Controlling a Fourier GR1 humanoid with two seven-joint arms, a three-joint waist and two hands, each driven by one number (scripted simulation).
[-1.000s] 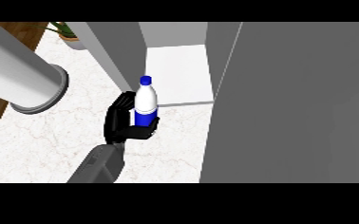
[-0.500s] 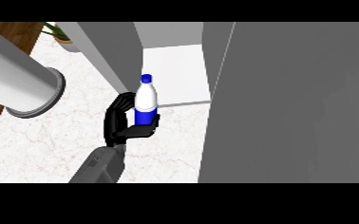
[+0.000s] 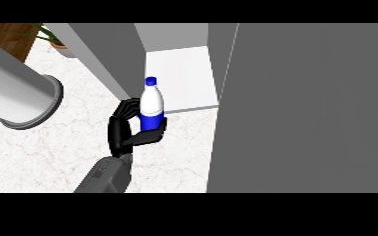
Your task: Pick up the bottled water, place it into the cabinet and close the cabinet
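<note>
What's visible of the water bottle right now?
The water bottle is white with a blue cap and a blue band round its lower body, plastic by its look. It stands roughly upright, held off the marble counter by one hand whose fingers curl round its lower part, just before the open cabinet's white floor.

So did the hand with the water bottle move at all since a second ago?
Only a tiny bit. The hand is still curled round the bottled water, and the two have drifted very slightly toward the open cabinet. The bottle stays upright, just in front of the cabinet floor, not inside yet. The big grey cabinet door on the right and the grey cylinder have shifted a little left in the view.
</note>
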